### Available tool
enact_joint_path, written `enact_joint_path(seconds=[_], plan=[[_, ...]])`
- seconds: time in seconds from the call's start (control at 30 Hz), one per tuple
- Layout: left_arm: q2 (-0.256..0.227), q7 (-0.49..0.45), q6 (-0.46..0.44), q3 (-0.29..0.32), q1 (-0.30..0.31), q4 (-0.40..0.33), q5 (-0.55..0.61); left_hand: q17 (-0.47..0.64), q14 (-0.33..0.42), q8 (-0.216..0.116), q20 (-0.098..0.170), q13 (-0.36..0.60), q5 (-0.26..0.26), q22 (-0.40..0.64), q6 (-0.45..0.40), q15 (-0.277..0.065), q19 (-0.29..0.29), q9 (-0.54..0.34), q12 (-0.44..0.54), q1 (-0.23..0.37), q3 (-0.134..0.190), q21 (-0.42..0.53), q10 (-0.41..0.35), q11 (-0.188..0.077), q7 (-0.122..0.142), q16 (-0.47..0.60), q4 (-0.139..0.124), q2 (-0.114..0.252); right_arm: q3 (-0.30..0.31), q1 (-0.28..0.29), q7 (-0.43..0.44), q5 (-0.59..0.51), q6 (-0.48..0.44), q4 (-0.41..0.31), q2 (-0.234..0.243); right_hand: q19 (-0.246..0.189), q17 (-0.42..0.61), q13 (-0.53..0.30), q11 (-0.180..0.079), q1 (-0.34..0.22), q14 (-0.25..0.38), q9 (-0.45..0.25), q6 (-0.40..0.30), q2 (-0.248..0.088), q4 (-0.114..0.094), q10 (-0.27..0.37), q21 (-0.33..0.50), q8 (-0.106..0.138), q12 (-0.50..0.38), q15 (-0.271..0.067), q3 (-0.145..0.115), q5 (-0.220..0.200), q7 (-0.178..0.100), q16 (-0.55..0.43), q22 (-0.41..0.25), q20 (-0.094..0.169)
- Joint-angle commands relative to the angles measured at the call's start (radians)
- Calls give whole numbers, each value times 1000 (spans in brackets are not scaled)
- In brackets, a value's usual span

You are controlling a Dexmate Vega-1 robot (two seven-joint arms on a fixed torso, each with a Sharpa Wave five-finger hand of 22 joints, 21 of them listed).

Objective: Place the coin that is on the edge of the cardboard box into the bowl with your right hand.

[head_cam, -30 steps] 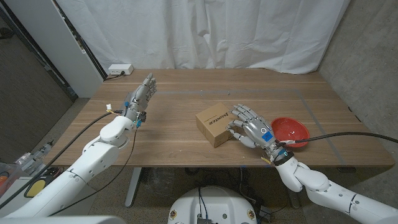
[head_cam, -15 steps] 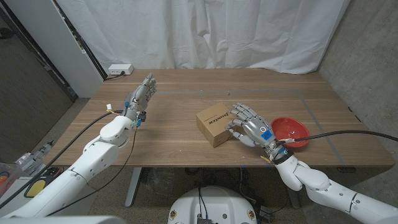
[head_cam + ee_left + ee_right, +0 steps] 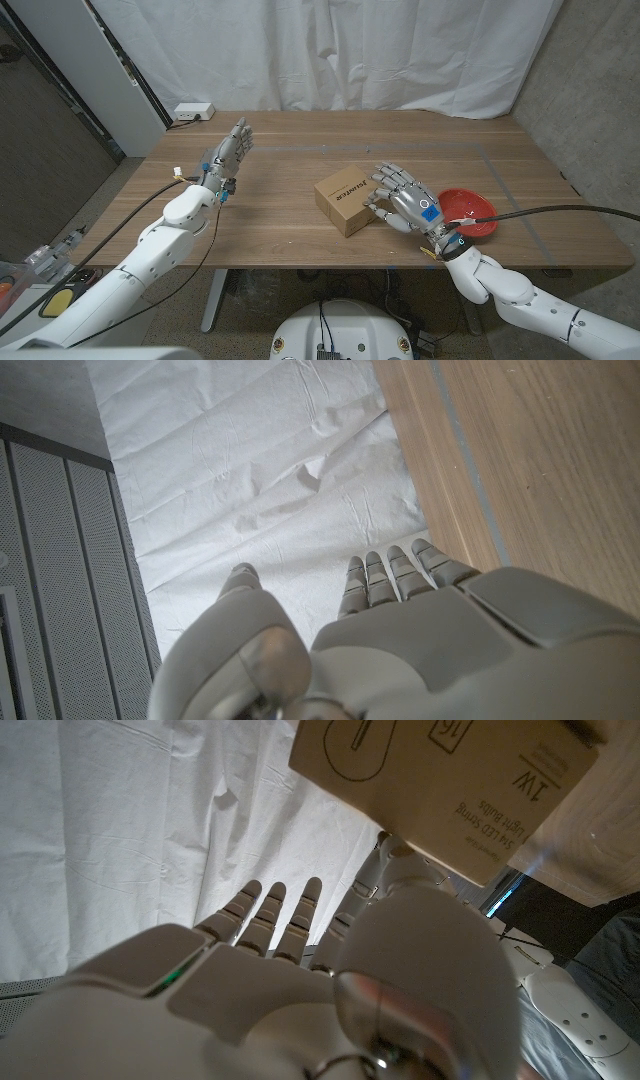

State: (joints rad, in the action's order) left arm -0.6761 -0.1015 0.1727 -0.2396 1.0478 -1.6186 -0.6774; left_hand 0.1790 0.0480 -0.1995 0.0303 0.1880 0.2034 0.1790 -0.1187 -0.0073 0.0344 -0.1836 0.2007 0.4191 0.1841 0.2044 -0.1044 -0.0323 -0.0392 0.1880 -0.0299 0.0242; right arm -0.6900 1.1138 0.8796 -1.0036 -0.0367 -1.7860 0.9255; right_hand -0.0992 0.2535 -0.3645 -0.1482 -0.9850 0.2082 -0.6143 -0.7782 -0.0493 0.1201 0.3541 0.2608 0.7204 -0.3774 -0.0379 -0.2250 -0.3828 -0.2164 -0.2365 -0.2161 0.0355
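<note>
Head view: a wooden table [image 3: 300,170] carries a cardboard box [image 3: 347,200] near its middle and a red bowl [image 3: 470,210] toward the robot's right, well apart from the box. The right hand [image 3: 405,205] stands just beside the box on the side facing the bowl, between the two, its fingers [image 3: 385,180] spread and reaching over the box's near right edge; whether they touch the cardboard cannot be told. The coin is too small or too hidden to be made out on the box's edge, and nothing shows whether the right hand pinches it, so the state of that hand cannot be told. The left hand [image 3: 228,152] is raised on the robot's left side of the table, well apart from the box, fingers straight, close together and pointing toward the far edge, holding nothing. A white power strip [image 3: 193,111] lies at the far left corner of the table, before a white curtain [image 3: 330,50].

Right wrist view: the palm side of the right hand [image 3: 300,990] with fingers extended, the thumb close against a printed face of the box [image 3: 450,790].

Left wrist view: the left hand [image 3: 400,630] with straight fingers over the table [image 3: 530,460], the curtain [image 3: 280,480] beyond
</note>
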Motion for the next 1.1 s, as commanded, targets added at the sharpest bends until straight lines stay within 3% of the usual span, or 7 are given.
enact_joint_path(seconds=[0.03, 0.8, 1.1], plan=[[5, 19, 12, -4, -13, 30, -10, 5, 0, 2, 33, 3, -1, 2, -9, -1, -6, -3, 1, 3, -6, -4, -1, 5, -1, 0, -3, 4, 19, 14, -21, 2, -7, -32, 5, -10, 4, -3, -2, 11, 10, 1, -15, -4, -1, 13, 4, 8, -8, -50, 7, 2, -1, -8, -3, 30], [-12, 8, 13, 15, 8, 10, -20, 5, -1, 3, 33, 3, -1, 2, -8, 0, -7, -3, 1, 3, -8, -4, -1, 2, -1, 0, -3, 5, 56, 37, -42, 4, -12, -87, 11, -15, 9, -2, -9, 21, 30, 24, -43, -19, -10, 24, 9, 20, -12, -57, 12, 9, -1, -12, -3, 37], [-15, 13, 26, 23, 18, 8, -22, 5, -1, 3, 32, 3, -1, 2, -8, -1, -8, -3, 1, 3, -9, -4, -1, 3, -1, 0, -3, 6, 84, 78, -67, 11, -56, -138, 16, -20, 10, -1, -7, 24, 37, 33, -44, -22, -11, 31, 11, 22, -14, -59, 15, 14, -1, -12, -3, 35]])
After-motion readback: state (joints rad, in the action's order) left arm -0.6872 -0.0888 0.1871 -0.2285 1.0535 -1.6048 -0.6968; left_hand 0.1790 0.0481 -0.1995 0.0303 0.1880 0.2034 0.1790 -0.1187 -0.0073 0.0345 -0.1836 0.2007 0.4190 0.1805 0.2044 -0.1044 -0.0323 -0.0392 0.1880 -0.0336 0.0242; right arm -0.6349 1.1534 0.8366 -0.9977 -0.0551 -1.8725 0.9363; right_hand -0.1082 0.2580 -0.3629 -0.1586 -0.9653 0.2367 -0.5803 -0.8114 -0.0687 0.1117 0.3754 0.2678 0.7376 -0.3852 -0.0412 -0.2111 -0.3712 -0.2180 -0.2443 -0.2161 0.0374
